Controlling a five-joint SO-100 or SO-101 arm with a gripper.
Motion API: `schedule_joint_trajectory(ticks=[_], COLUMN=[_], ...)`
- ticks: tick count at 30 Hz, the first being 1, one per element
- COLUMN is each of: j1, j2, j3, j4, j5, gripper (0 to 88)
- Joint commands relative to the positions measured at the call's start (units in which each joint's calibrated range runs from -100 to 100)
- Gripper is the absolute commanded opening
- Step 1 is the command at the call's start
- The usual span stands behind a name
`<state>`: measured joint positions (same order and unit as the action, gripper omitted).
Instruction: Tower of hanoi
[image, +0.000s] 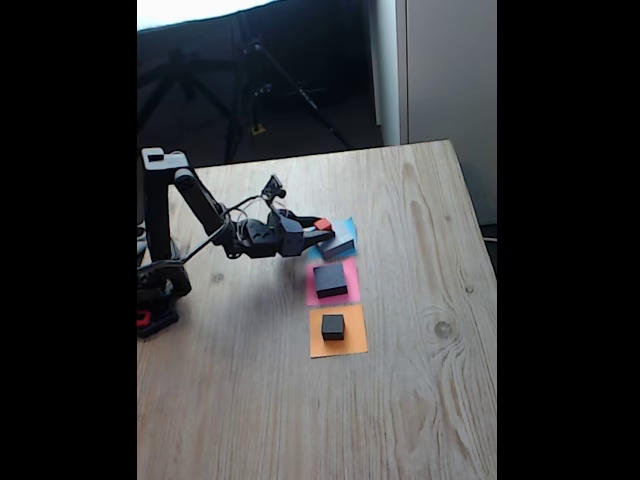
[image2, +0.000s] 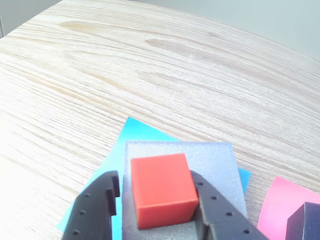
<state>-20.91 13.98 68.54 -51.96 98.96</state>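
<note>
We see the gripper (image2: 157, 197) clamped, it seems, on the red cube (image2: 162, 189) directly above the grey block (image2: 215, 160) | step: placing or lifting, unclear to us | next: keep it level, clear of the black blocks (image: 331, 279) beside.

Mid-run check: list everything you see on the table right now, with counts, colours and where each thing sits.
red cube: 1, red, on top of the grey block, between the gripper fingers
grey block: 1, grey, flat, lying on the blue paper square
blue paper square: 1, blue, farthest of the three squares in the fixed view
medium black block: 1, black, on the pink paper square
pink paper square: 1, pink, middle of the row
small black cube: 1, black, on the orange paper square
orange paper square: 1, orange, nearest in the fixed view
table: 1, light wood
gripper: 1, black, fingers either side of the red cube
</note>
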Motion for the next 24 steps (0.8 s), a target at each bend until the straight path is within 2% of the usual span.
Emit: schedule_joint_trajectory(ticks=[1, 16, 24], j1=[-1.2, -2.62, -3.04], j2=[-1.49, -3.69, -12.24], j3=[0.56, 1.1, -1.54], j4=[-1.42, -1.34, 9.83], j5=[1.04, 1.04, 1.04], gripper=[10.7, 8.2, 6.8])
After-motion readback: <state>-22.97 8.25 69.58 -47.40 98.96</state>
